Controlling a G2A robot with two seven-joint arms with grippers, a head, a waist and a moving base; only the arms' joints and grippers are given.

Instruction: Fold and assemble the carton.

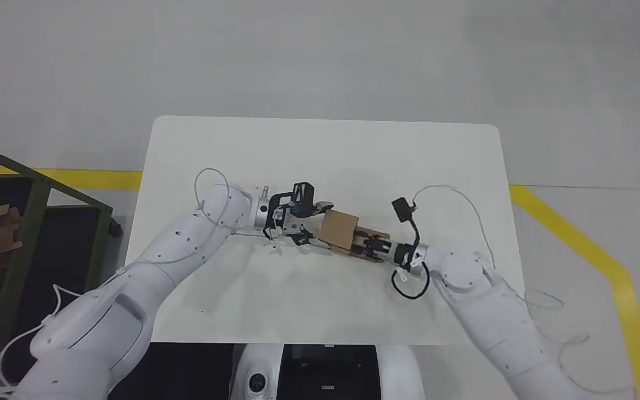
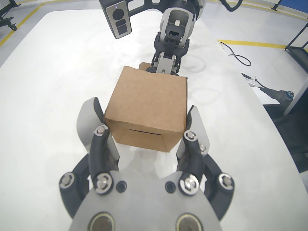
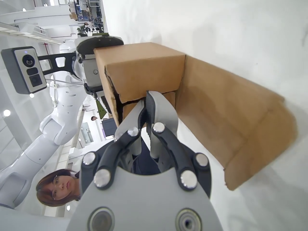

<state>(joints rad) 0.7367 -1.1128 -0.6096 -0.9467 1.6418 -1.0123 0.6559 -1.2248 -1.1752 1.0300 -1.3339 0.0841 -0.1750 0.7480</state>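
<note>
Brown cardboard box-shaped carton (image 1: pixel 340 229) is held above the flat white rectangular table (image 1: pixel 200 150), which spreads out under the carton on every side, the carton being about over its middle. At one end of the carton is the left gripper (image 2: pixel 145 111). Its two grey-and-black fingers (image 2: pixel 86 121) are spread to the carton's width and pressed against opposite side walls, so it is clamped on the carton. The carton face toward that gripper is closed and carries a thin dark slot (image 2: pixel 144 132). At the carton's opposite end is the right gripper (image 3: pixel 145 100), its fingers drawn together with barely a gap between the pads. The tips touch the edge of the carton's open end; whether they pinch a flap there I cannot tell. Just beside those tips a broad brown cardboard flap (image 3: pixel 228 121) stands out from the carton, unfolded, with a crease near its outer edge. A ragged dark split (image 3: pixel 115 92) runs along one corner of the carton at that same end
</note>
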